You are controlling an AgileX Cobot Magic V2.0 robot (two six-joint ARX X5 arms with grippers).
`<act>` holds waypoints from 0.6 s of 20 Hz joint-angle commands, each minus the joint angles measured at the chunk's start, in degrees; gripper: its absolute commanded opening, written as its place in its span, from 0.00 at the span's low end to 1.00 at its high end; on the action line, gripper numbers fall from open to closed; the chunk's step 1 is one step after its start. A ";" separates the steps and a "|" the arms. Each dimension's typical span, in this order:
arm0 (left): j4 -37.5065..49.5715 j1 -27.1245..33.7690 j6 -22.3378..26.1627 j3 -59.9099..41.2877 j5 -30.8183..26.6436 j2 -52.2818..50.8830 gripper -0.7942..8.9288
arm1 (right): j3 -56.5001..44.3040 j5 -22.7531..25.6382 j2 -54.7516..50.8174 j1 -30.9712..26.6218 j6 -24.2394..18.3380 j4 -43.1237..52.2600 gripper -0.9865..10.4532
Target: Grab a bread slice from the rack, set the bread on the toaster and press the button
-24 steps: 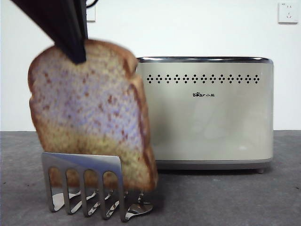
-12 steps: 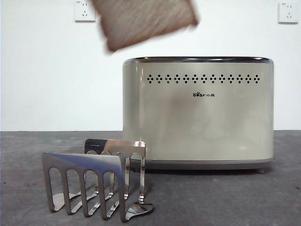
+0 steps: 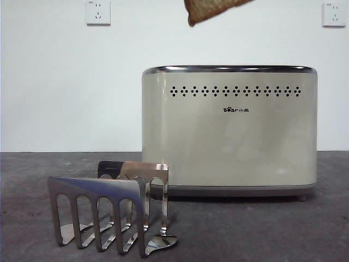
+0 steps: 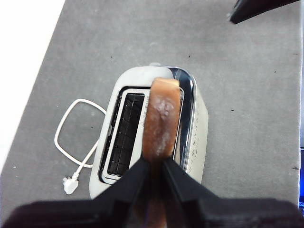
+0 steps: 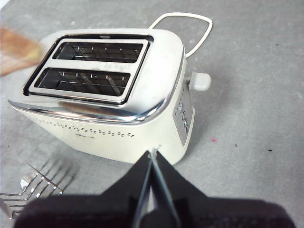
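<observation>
Front view. Only a lower corner of the slice of bread (image 3: 210, 10) shows, at the top edge of the frame above the toaster (image 3: 229, 131) and clear of its chrome rim. The rack (image 3: 109, 210) stands empty at the lower left on the bench (image 3: 272, 229). Half a second earlier the slice hung lower and further left, over the toaster's left end; a second earlier it stood in the rack, pinched from above.

Left wrist view. The left gripper (image 4: 153, 173) is closed on the slice of bread (image 4: 161, 118), held edge-on. The slice's long axis runs parallel to the toaster's (image 4: 194, 137) slots, and it hangs over the slot nearer the chrome side; judged from this, a straight descent should seat it. A white cord (image 4: 76, 142) lies on the bench (image 4: 256, 95) beside the toaster.

Right wrist view. The right gripper (image 5: 152, 166) has its jaws pressed together, holding nothing, near the toaster's (image 5: 142, 128) control end, so it is the arm nearer the lever (image 5: 199, 81). Both slots are vacant; the bread (image 5: 16, 54) blurs in at the left edge.
</observation>
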 commanded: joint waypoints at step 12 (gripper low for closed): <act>2.29 3.02 2.86 0.22 0.44 7.74 0.07 | 0.11 -0.24 -0.04 0.04 -0.66 0.00 0.08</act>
